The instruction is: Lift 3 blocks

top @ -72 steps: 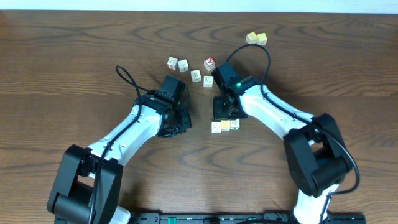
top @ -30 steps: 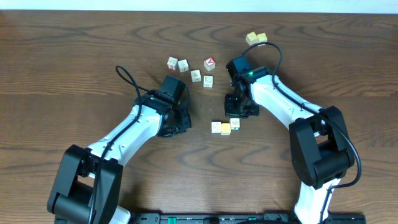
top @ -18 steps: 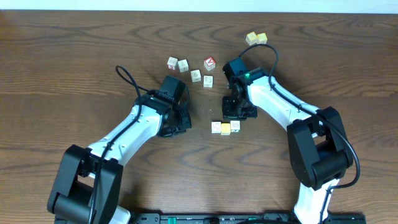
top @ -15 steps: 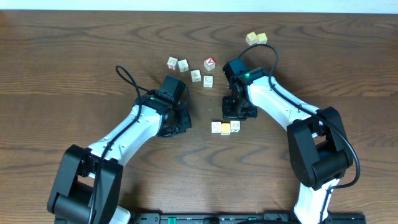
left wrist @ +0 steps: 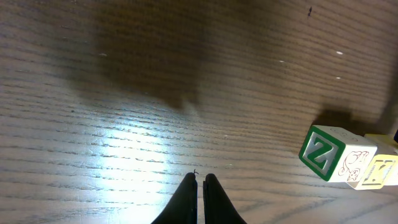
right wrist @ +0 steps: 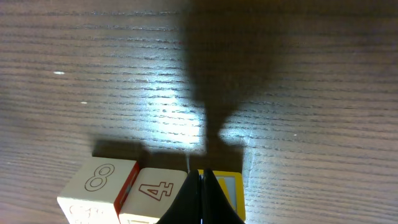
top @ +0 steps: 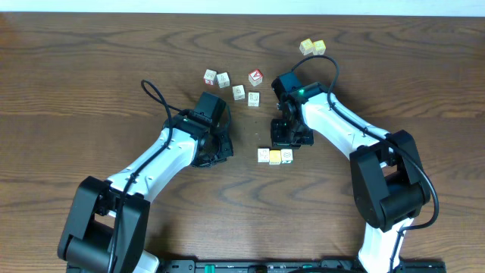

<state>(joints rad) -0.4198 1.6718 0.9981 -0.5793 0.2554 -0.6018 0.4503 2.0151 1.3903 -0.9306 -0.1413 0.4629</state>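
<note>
Three small wooden alphabet cubes are sitting in a short, touching row on the dark brown wooden table, just right of centre in the overhead view. The row is made up of a plain whitish cube at the left end, a yellow-faced cube in the middle and a whitish cube with a greenish face at the right end. All three are resting flat on the wood, and none is being held.

In the right wrist view the row is lying along the bottom edge, showing an 8, a 4 and a yellow-framed face. The right gripper is pointing down just by the seam between the 4 and the yellow frame. Its black fingers are pressed together with nothing between them. Whether the tips are touching a cube cannot be told.

In the left wrist view the near end of the row is showing at the right edge, with a green letter Z face and a yellow letter face behind it. The left gripper is hanging over bare wood at the bottom centre, well apart from the cubes. Its fingers are drawn together and empty.

Farther up the overhead frame, a red-faced cube is sitting with four whitish cubes scattered around it. Two pale yellow cubes are sitting as a pair near the upper right.
</note>
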